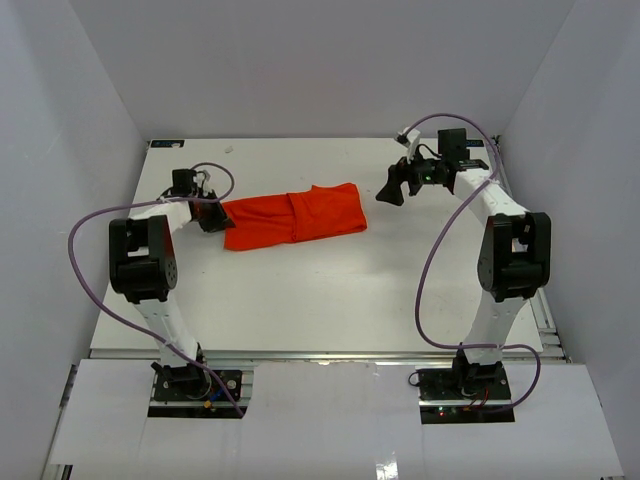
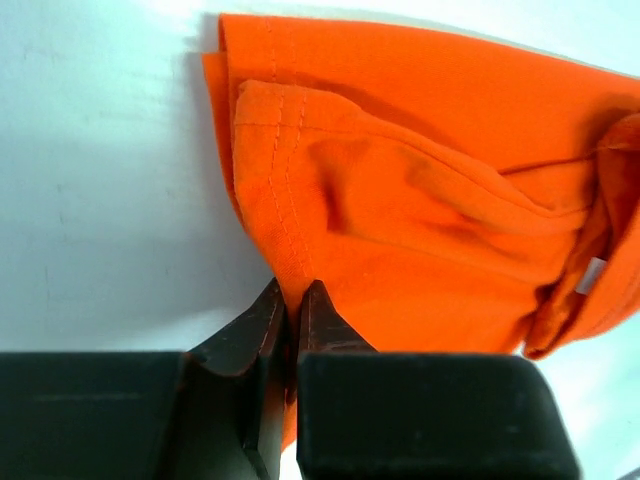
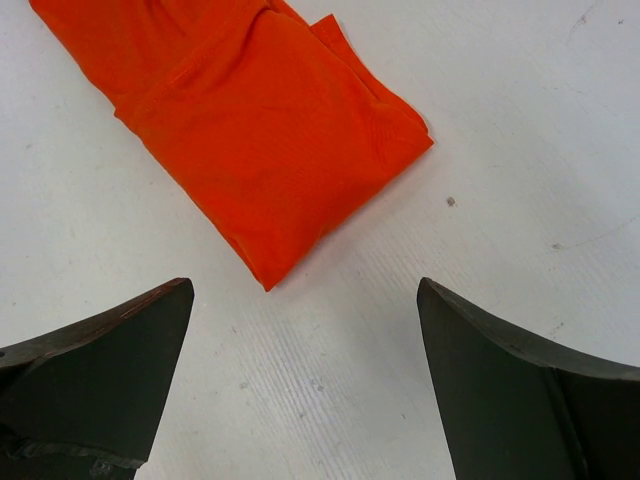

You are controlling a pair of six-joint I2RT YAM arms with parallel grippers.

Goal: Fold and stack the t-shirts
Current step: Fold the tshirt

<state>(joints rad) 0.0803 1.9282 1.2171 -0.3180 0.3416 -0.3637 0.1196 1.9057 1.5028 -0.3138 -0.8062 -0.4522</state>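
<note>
The orange-red t-shirt (image 1: pixel 295 217) lies folded into a long band across the back middle of the white table (image 1: pixel 330 300). My left gripper (image 1: pixel 213 218) sits at the band's left end. In the left wrist view that gripper (image 2: pixel 294 292) is shut on the hemmed edge of the t-shirt (image 2: pixel 420 190), with cloth pinched between the two black fingers. My right gripper (image 1: pixel 392 188) hovers just right of the band's right end. In the right wrist view it (image 3: pixel 305 290) is open and holds nothing, and the folded corner of the t-shirt (image 3: pixel 260 120) lies a short way ahead of its fingertips.
White walls enclose the table on three sides. Purple cables loop from both arms, one beside the left arm (image 1: pixel 80 250) and one inside the right arm (image 1: pixel 435 260). The table's near edge (image 1: pixel 320 352) runs just behind both arm bases.
</note>
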